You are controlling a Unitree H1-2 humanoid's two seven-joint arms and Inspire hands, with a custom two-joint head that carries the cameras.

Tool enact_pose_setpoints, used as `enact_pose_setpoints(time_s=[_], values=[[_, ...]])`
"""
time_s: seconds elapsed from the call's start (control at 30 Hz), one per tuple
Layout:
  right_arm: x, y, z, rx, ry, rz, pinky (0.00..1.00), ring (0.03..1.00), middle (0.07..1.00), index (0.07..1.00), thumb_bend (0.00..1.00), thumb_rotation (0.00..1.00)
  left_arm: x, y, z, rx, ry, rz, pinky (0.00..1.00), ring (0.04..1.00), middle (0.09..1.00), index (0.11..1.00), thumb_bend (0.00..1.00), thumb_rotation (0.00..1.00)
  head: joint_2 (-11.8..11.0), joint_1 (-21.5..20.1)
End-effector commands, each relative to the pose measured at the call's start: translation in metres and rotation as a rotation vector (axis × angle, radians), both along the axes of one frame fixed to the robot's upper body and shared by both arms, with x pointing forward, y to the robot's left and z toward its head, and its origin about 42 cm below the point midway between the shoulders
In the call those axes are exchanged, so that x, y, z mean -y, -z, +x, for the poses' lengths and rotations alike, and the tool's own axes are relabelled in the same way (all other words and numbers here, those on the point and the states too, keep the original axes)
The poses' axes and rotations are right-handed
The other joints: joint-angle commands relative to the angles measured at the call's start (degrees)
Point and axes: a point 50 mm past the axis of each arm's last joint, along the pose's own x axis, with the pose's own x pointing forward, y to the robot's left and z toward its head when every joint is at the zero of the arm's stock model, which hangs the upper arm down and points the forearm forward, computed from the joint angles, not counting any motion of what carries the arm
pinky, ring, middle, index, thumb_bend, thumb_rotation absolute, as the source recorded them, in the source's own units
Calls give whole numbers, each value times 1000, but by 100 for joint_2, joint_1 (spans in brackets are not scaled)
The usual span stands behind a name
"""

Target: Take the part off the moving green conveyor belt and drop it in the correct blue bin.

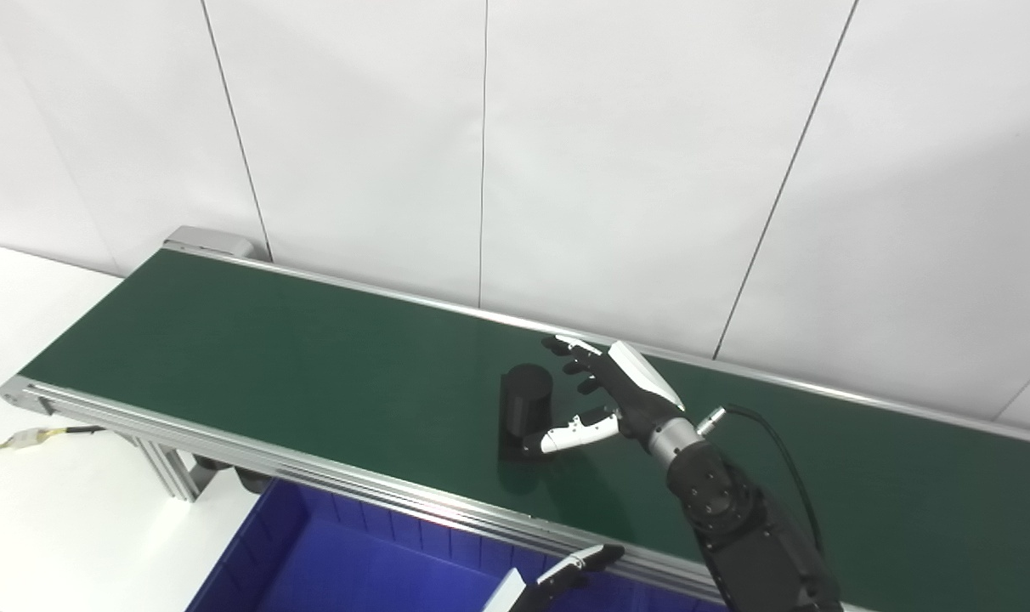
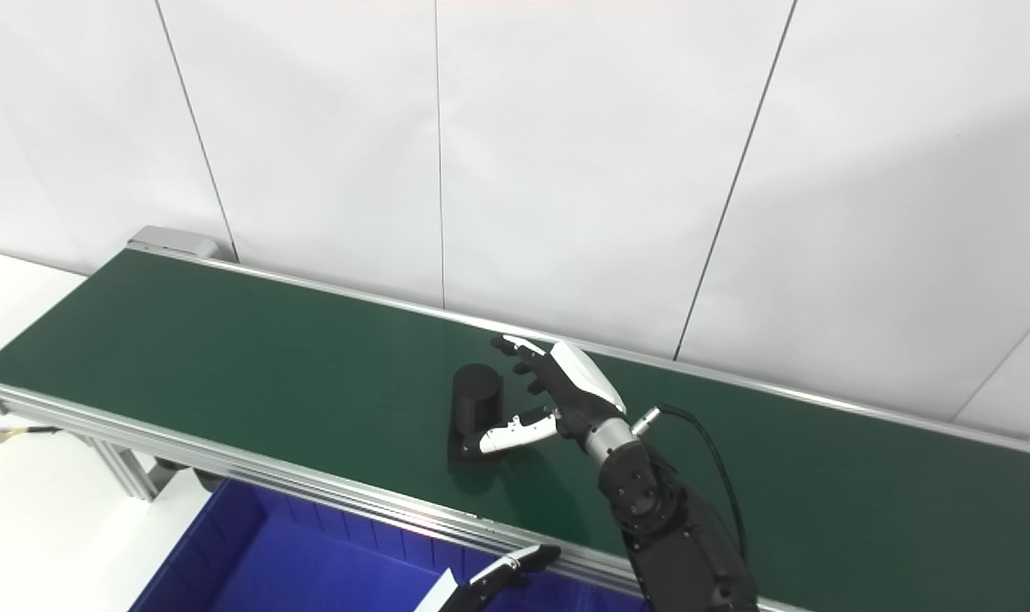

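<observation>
— Any writing or labels you can read?

— None that I can make out; the black cylinder (image 1: 525,408) is plain and dark, and nothing on the belt (image 1: 311,374) or the bin shows lettering.

— How many things are there?

— One cylinder, one green belt, one blue bin (image 1: 345,561) just below the belt's near rail. The cylinder stands upright on the belt, near the middle of its width.

— And your hands?

— My right hand (image 1: 613,395) is on the belt just beside the cylinder, fingers (image 1: 566,346) spread apart behind its top, thumb (image 1: 566,435) reaching to its base. It is open around the cylinder, not clamped. My left hand (image 1: 566,574) only peeks in over the bin; I cannot tell whether it is open or closed.
</observation>
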Motion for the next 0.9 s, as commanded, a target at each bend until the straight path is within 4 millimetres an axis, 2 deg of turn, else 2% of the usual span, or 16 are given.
enact_pose_setpoints(time_s=[0.0,0.17,0.37,0.43,0.5,0.53,0.6,0.63,0.7,0.87], values=[[-18,-33,11,101,-34,20,715,843,904,897,944,326,4,-12,2,70,3,-31,838,882,892,883,963,433,6,3],[-20,-24,15,81,-22,-19,726,850,903,894,941,312,5,-13,0,73,8,-33,843,884,896,884,955,431,32,-9],[-18,-12,18,72,-4,-41,731,839,890,884,856,266,5,-14,-1,79,12,-31,841,881,894,882,944,411,56,3],[-15,-8,19,76,6,-48,675,775,838,855,798,248,6,-15,-2,80,11,-35,841,881,894,884,946,420,73,17],[-13,-4,20,78,22,-50,609,710,789,812,739,187,6,-16,-2,80,11,-38,836,878,892,883,945,420,85,17],[-11,-2,21,78,35,-47,559,642,719,768,668,76,6,-16,-2,81,12,-38,843,884,894,882,946,421,85,17],[-7,2,21,77,63,-41,438,504,565,690,579,15,6,-16,-2,83,12,-33,848,887,895,883,946,426,86,6],[-6,3,20,75,73,-38,376,431,511,606,546,5,6,-16,-2,84,13,-31,851,889,896,884,942,424,87,8],[-3,6,20,68,85,-34,364,407,470,558,524,1,6,-16,-1,82,14,-35,852,890,897,884,940,415,92,16],[0,9,18,84,111,-13,390,428,451,543,513,0,6,-16,0,80,16,-37,845,884,893,882,941,402,84,3]])
